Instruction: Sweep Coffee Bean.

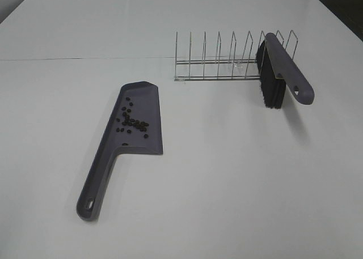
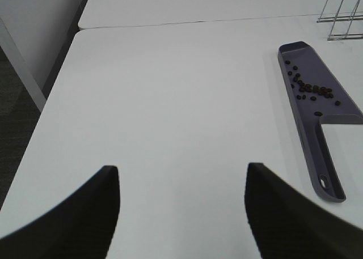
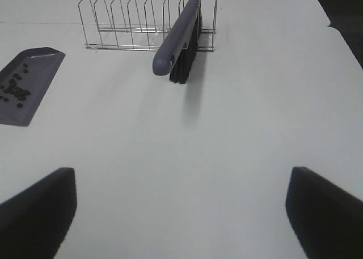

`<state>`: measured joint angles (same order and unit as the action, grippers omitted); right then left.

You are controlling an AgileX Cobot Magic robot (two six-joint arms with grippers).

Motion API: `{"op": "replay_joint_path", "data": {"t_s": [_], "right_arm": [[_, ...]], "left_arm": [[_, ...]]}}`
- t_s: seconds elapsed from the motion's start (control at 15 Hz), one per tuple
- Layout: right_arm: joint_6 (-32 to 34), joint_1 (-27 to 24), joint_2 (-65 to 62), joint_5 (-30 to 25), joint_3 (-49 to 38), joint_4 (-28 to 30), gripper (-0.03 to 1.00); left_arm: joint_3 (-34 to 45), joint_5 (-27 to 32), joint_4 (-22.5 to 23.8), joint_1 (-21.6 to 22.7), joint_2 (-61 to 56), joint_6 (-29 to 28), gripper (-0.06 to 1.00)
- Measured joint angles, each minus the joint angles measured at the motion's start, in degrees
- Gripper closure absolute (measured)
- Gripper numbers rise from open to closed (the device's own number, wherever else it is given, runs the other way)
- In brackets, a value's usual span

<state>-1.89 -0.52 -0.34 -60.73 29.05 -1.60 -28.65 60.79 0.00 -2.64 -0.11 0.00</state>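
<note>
Both pincers [image 2: 181,208] [image 3: 181,211] gape; oval coffee beans [image 1: 131,122] dot the smooth dustpan [image 1: 122,147].

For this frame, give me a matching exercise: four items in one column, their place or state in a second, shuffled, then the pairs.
Things:
1. coffee beans
2. brush
3. dustpan
4. left gripper

Places or states:
A. lying flat on the white table, handle toward the camera in the exterior view
B. open, holding nothing
C. propped in the wire rack, bristles down
D. loose cluster inside the pan

Pairs: 1-D, 2-C, 3-A, 4-B
</note>
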Motion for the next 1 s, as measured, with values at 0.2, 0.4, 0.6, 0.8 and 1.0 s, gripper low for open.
{"op": "replay_joint_path", "data": {"t_s": [0.2, 0.4, 0.6, 0.8, 1.0], "right_arm": [[0.0, 0.0, 0.0, 0.0, 0.0, 0.0, 0.11], [0.0, 0.0, 0.0, 0.0, 0.0, 0.0, 0.11], [0.0, 0.0, 0.0, 0.0, 0.0, 0.0, 0.11], [0.0, 0.0, 0.0, 0.0, 0.0, 0.0, 0.11], [0.0, 0.0, 0.0, 0.0, 0.0, 0.0, 0.11]], "left_arm": [[0.0, 0.0, 0.0, 0.0, 0.0, 0.0, 0.36], [0.0, 0.0, 0.0, 0.0, 0.0, 0.0, 0.36], [0.0, 0.0, 0.0, 0.0, 0.0, 0.0, 0.36], [0.0, 0.0, 0.0, 0.0, 0.0, 0.0, 0.36], [0.0, 0.0, 0.0, 0.0, 0.0, 0.0, 0.36]]}}
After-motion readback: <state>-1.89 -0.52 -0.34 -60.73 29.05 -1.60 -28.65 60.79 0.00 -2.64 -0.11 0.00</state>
